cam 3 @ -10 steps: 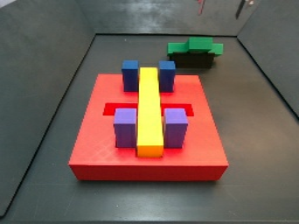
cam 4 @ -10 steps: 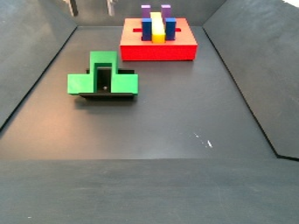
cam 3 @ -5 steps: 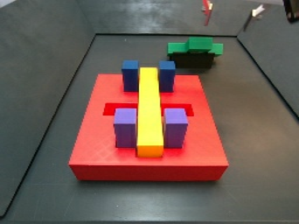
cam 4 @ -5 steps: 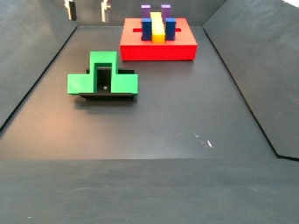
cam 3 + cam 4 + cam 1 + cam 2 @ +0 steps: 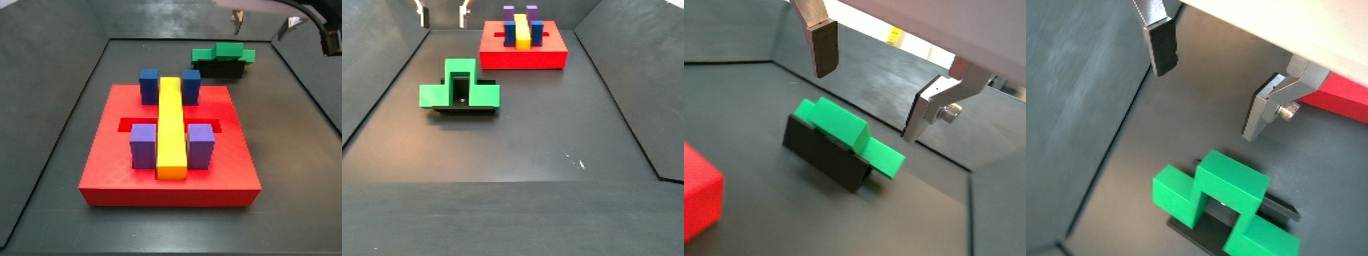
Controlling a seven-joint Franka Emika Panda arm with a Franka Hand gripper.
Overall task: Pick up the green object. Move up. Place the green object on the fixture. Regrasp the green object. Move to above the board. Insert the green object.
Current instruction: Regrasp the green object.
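The gripper (image 5: 885, 90), jaws spread wide and empty, hangs above the matte bright green T-shaped piece (image 5: 847, 135) resting on the small black L-shaped fixture (image 5: 818, 152), apparently offset slightly to one side.

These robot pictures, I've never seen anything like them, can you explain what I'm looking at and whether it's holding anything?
It is one robot arm ending in a two-finger gripper, seen here from two cameras on its wrist and two fixed beside the table. In both wrist views the silver fingers stand apart with nothing between them, hanging above the green object. That green piece sits on the fixture, a small black bracket on the dark floor. In a side view, the board, a red platform, carries blue blocks, purple blocks and a long yellow bar. Nothing is held.
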